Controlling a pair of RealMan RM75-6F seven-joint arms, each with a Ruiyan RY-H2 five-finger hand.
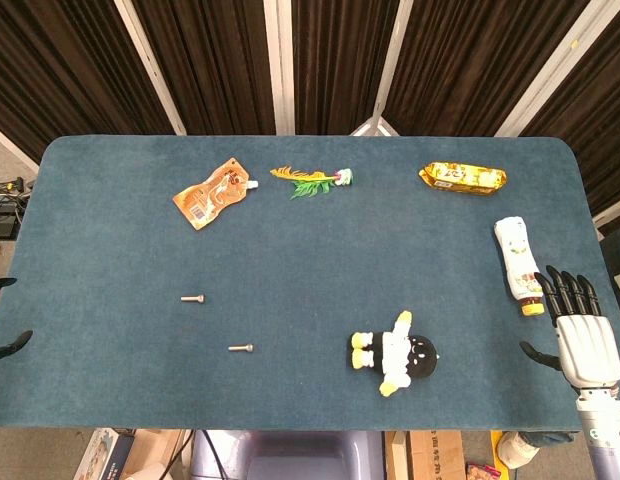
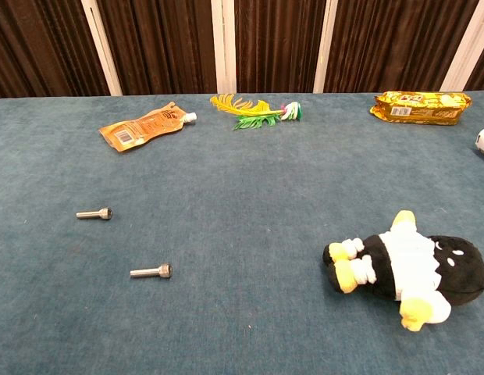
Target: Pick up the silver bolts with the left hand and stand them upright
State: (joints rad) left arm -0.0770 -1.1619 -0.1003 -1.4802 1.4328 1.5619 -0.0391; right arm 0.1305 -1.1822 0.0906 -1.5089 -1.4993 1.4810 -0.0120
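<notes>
Two silver bolts lie flat on the blue table, heads pointing right. One bolt is further back and to the left, the other bolt nearer the front edge. Of my left hand only dark fingertips show at the far left edge of the head view, spread apart, holding nothing and well left of both bolts. At the front right corner my right hand hovers with fingers spread and empty. Neither hand appears in the chest view.
A penguin plush lies front right. A white bottle lies beside my right hand. Along the back are an orange pouch, a feather toy and a yellow snack pack.
</notes>
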